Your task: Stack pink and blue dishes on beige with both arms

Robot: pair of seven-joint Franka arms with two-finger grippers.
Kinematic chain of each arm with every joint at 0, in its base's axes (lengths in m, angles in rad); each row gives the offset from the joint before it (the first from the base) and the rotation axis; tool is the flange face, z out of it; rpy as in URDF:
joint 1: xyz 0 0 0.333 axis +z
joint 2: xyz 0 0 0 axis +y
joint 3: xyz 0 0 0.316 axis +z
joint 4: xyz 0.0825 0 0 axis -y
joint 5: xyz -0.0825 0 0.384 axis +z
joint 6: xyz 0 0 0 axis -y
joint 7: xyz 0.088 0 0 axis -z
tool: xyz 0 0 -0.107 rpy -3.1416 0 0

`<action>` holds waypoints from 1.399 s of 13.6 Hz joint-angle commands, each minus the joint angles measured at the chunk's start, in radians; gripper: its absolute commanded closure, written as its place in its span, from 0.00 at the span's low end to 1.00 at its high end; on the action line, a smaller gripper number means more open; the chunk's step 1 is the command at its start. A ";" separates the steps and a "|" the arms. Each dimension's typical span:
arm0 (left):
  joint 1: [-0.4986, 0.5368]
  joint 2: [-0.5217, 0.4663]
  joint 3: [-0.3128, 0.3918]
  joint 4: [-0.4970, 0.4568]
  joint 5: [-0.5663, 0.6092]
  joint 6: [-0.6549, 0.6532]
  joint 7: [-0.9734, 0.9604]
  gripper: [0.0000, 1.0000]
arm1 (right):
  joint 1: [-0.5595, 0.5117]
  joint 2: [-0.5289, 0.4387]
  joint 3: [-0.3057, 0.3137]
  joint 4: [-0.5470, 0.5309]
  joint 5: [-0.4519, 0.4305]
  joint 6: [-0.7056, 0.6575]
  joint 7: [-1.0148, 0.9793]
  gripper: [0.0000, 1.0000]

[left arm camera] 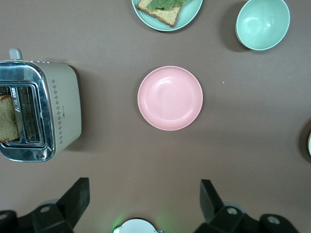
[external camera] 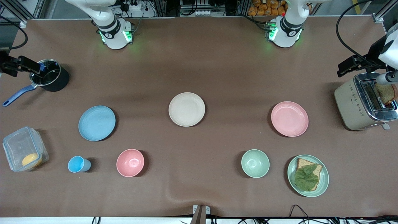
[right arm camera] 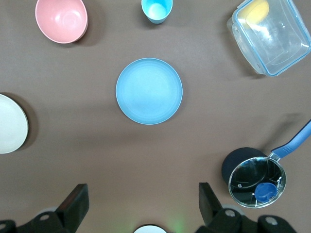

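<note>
The cream-beige plate [external camera: 186, 109] lies bare at the middle of the table. The light blue plate [external camera: 96, 123] lies toward the right arm's end and shows in the right wrist view [right arm camera: 149, 91]. Toward the left arm's end lies the pale pink plate [external camera: 289, 119], also in the left wrist view [left arm camera: 170, 97]. All three plates lie flat and apart. My left gripper [left arm camera: 144, 196] [external camera: 351, 66] hangs open and empty high over the table, up by the toaster. High up by the pot, my right gripper [right arm camera: 141, 199] is likewise open and empty [external camera: 21, 64].
A toaster [external camera: 363, 102] with a bread slice stands at the left arm's end. A mint plate with bread and lettuce [external camera: 323, 180], a mint bowl [external camera: 255, 163], a pink bowl [external camera: 130, 162] and a blue cup [external camera: 77, 164] lie nearer the camera. A clear box [external camera: 25, 149] and a black pot [external camera: 51, 76] stand at the right arm's end.
</note>
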 commanded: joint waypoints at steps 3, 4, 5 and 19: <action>0.002 -0.001 0.004 0.014 -0.010 -0.018 0.011 0.00 | -0.011 -0.014 0.007 -0.015 0.001 0.004 0.005 0.00; 0.003 -0.001 0.004 0.014 -0.012 -0.018 0.011 0.00 | -0.010 -0.014 0.007 -0.015 0.001 0.005 0.005 0.00; 0.005 0.000 0.005 0.014 -0.014 -0.018 0.011 0.00 | -0.010 -0.014 0.007 -0.015 0.001 0.005 0.005 0.00; 0.022 0.053 0.010 -0.300 0.003 0.274 0.012 0.00 | -0.083 0.165 0.005 -0.274 0.001 0.312 -0.003 0.00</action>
